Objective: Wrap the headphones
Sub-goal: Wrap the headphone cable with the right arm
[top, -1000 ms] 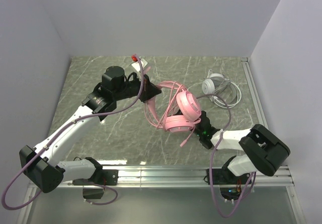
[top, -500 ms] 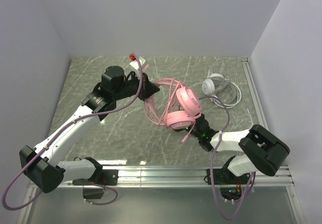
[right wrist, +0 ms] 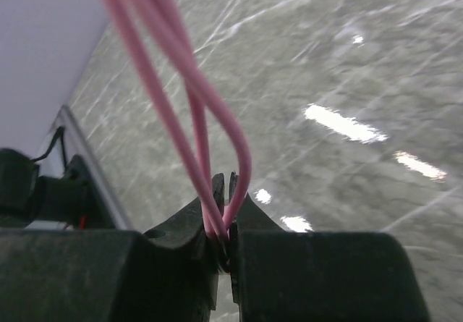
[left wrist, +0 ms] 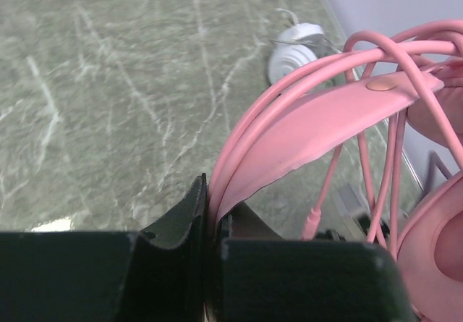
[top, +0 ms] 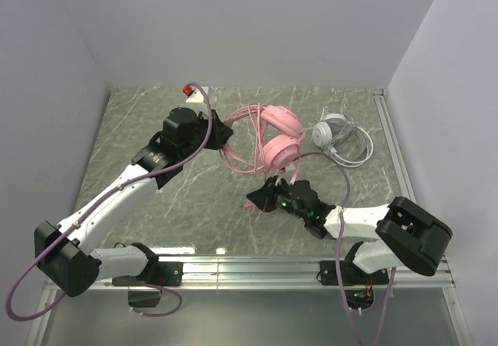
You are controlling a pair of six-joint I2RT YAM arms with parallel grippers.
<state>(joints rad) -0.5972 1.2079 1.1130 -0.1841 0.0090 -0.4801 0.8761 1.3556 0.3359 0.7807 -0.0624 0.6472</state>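
"Pink headphones (top: 278,132): where have you got them?"

"My left jaws are clenched on the headband (left wrist: 325,119), with cord strands caught beside it. The pair hangs over the middle of the desk (top: 132,136), toward the back, near the white pair (top: 331,132). My right jaws are clamped on a doubled loop of cord (right wrist: 181,83), low near the front."

"How will it handle?"

"Light, I judge. The band is springy and stiff enough to carry the lot, so that is the place to hold. The pads on the cups (top: 280,152) are soft and would squash. The cord is limp and smooth, and likely to slide unless pinched hard."

"What does each view give you?"

"The left wrist shows band and strands meeting my jaws, which the top view shows too small to read. The right wrist shows at least three strands in the pinch; from above I can barely make the cord out there. Only the top view shows both cups whole and both arms."
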